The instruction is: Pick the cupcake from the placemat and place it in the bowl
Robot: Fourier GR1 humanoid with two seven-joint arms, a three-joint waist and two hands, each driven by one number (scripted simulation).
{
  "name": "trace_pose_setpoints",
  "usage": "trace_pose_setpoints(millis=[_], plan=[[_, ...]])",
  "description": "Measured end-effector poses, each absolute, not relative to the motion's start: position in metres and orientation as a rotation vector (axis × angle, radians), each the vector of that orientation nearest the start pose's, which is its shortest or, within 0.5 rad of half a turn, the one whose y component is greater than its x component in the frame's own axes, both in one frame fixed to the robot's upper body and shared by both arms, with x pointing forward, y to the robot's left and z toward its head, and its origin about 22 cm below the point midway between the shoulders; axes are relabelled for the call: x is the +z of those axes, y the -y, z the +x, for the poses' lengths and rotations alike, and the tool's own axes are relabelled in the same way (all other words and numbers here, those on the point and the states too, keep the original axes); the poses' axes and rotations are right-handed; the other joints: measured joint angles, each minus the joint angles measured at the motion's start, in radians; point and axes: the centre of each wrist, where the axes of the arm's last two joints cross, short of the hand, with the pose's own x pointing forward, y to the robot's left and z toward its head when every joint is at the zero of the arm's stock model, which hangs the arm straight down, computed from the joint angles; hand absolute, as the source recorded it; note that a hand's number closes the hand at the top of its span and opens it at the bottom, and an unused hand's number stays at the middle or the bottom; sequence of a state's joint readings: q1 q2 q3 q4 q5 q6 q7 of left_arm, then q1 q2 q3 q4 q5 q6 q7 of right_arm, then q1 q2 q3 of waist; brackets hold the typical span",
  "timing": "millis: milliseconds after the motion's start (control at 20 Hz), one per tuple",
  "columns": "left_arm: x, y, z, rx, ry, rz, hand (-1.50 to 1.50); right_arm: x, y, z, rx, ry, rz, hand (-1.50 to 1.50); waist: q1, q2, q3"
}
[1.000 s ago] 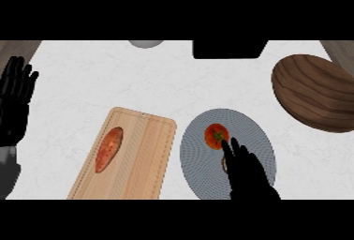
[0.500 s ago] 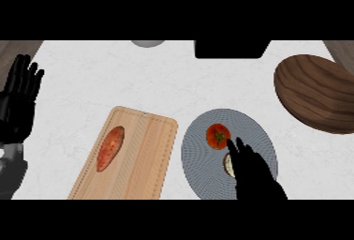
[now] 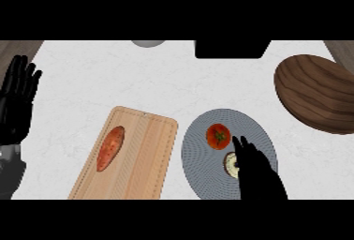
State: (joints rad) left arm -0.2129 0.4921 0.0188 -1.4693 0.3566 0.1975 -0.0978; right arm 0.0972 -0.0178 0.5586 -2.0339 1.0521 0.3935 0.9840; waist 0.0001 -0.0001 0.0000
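Observation:
The cupcake (image 3: 231, 164), pale with a dark spot, lies on the round grey placemat (image 3: 202, 150), half hidden by my right hand (image 3: 258, 174). That hand reaches in from the lower edge with straight fingers lying over the cupcake's right side, not curled round it. A red tomato (image 3: 218, 136) sits on the placemat just above the cupcake. The dark wooden bowl (image 3: 317, 93) stands at the right edge, apart from the hand. My left hand (image 3: 17, 103) rests open at the left edge, fingers up.
A wooden cutting board (image 3: 145, 154) with an orange sweet potato (image 3: 110, 148) lies left of the placemat. A black object (image 3: 232, 48) and a grey round thing (image 3: 149, 43) sit at the counter's far edge.
My right hand has slid a little to the right along the placemat, uncovering part of the cupcake. The left hand has shifted slightly to the right at the left edge.

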Motion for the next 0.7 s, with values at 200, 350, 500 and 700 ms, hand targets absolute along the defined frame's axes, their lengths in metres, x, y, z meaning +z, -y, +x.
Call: trace_pose_setpoints(millis=[200, 350, 500, 700], plan=[[0.083, -0.332, 0.291, 0.03, 1.786, 0.243, 0.0, 0.077, 0.129, 0.175, 0.905, 0.899, -0.823, -1.5, -0.001, 0.0, 0.0], [0.082, -0.333, 0.289, 0.031, 1.783, 0.242, 0.0, 0.072, 0.127, 0.176, 0.894, 0.917, -0.818, -1.5, -0.001, 0.0, 0.0], [0.083, -0.329, 0.294, 0.036, 1.782, 0.244, 0.0, 0.07, 0.134, 0.182, 0.897, 0.931, -0.81, -1.5, -0.002, 0.0, 0.0], [0.081, -0.333, 0.29, 0.038, 1.785, 0.244, 0.0, 0.061, 0.138, 0.187, 0.902, 0.944, -0.805, -1.5, -0.001, 0.0, 0.0]])
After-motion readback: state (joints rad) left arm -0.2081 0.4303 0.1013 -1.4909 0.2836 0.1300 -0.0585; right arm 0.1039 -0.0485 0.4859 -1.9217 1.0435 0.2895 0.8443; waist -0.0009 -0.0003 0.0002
